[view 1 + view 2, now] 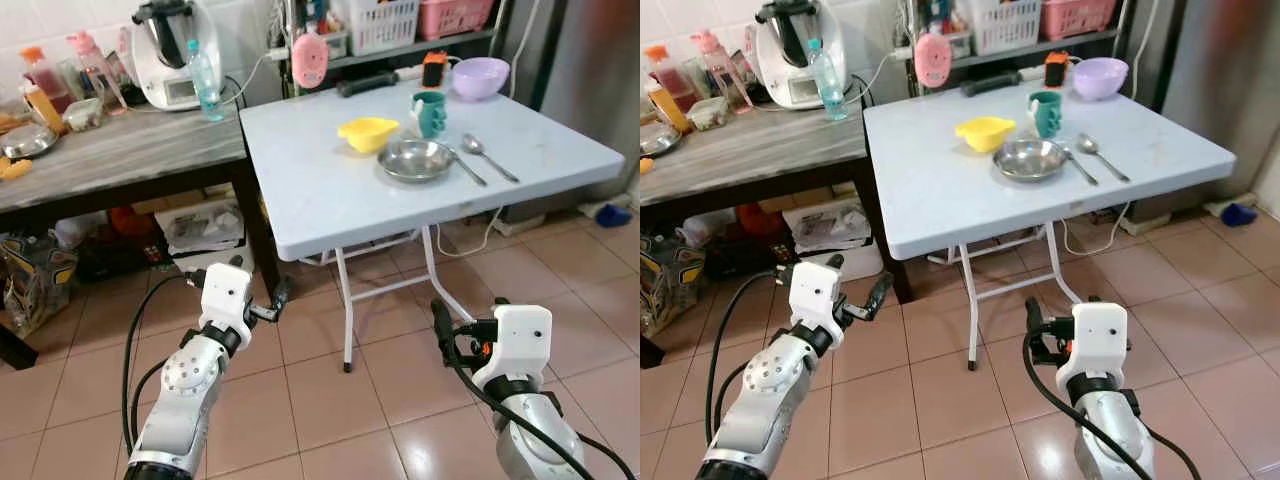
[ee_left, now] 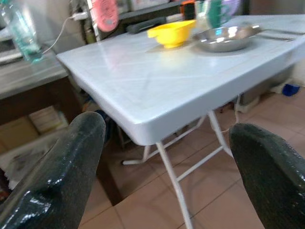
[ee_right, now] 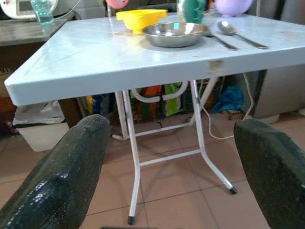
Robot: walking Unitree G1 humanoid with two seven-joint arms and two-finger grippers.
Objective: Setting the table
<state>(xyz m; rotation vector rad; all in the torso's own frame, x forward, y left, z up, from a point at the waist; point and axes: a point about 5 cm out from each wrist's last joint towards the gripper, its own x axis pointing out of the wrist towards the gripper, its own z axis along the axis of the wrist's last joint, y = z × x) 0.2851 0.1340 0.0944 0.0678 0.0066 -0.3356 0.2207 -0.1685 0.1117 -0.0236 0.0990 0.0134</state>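
Before a pale folding bench (image 1: 330, 190) bearing steel dish (image 1: 415, 160), two spoons (image 1: 487, 156), green cup (image 1: 431, 113) and yellow bowl (image 1: 367, 133) near its far side, both hands, left hand (image 1: 262, 300) and right hand (image 1: 440, 325), low with fingers apart and empty; risked, judging by the spindly legs, a bump jolting everything.

Two black fingers (image 2: 57, 176) stand wide apart, framing the white worktop (image 2: 157, 81). On it, toward one o'clock, a yellow bowl (image 2: 172, 33) sits just beside a steel plate (image 2: 228, 38). A bottle (image 2: 20, 31) stands at eleven o'clock.
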